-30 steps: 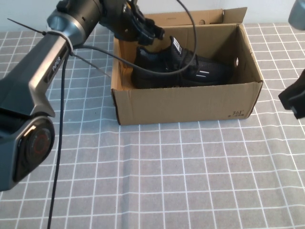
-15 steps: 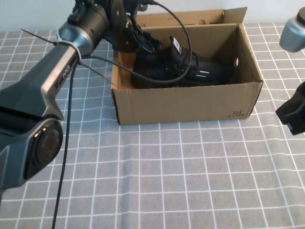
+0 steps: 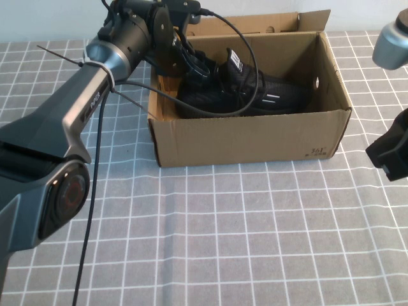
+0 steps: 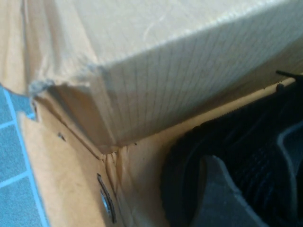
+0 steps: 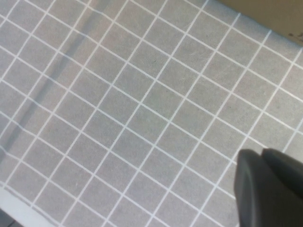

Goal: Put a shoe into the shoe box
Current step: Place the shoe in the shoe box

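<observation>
The black knit shoe (image 3: 245,92) lies on its sole inside the open brown cardboard shoe box (image 3: 248,137), white dash marks facing the front. My left gripper (image 3: 199,64) reaches into the box's left end, its fingers at that end of the shoe, partly open. In the left wrist view a grey finger (image 4: 222,198) sits against the shoe's black mesh (image 4: 258,165), by the box's inner corner (image 4: 109,142). My right gripper (image 3: 390,153) hangs shut and empty over the table, right of the box; its dark fingers (image 5: 270,189) show together above the grid cloth.
The box's lid flap (image 3: 255,22) stands open at the back. A grey cloth with a white grid (image 3: 223,236) covers the table. The left arm's black cable (image 3: 210,109) loops down across the shoe and the box's left wall.
My left arm has swung and its gripper has dropped lower over the shoe's left end. The shoe has stayed put in the box. My right arm has shifted slightly.
</observation>
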Action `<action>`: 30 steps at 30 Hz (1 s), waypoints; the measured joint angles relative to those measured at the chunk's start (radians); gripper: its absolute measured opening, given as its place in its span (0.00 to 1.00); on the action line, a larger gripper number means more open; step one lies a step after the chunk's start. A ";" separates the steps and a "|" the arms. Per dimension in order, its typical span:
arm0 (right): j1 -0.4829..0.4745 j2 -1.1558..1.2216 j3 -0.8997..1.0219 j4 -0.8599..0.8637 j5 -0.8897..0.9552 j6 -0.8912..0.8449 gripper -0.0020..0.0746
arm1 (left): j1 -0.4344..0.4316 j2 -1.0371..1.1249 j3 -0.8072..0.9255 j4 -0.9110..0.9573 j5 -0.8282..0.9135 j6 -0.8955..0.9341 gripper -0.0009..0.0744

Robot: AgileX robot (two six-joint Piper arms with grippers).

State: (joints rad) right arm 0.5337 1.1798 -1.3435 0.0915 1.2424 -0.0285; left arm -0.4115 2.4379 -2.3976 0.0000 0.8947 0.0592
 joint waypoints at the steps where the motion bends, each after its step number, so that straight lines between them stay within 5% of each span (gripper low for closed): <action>1: 0.000 0.000 0.000 0.002 0.000 0.000 0.02 | 0.000 0.000 0.000 0.000 0.000 0.000 0.42; 7: 0.000 0.000 0.000 0.002 -0.017 0.000 0.02 | 0.000 0.000 0.000 -0.009 0.000 -0.006 0.38; 12: 0.000 0.000 0.000 0.002 -0.018 0.000 0.02 | 0.000 0.002 0.000 -0.007 -0.007 -0.008 0.10; 15: 0.000 0.000 0.002 0.004 -0.018 0.000 0.02 | 0.000 0.005 0.000 0.000 -0.015 -0.003 0.04; 30: 0.000 0.000 0.002 0.006 -0.018 -0.003 0.02 | 0.000 0.011 0.000 -0.079 -0.123 0.281 0.03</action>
State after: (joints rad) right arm 0.5337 1.1798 -1.3417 0.0972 1.2241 -0.0311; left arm -0.4115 2.4492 -2.3976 -0.0792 0.7717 0.3397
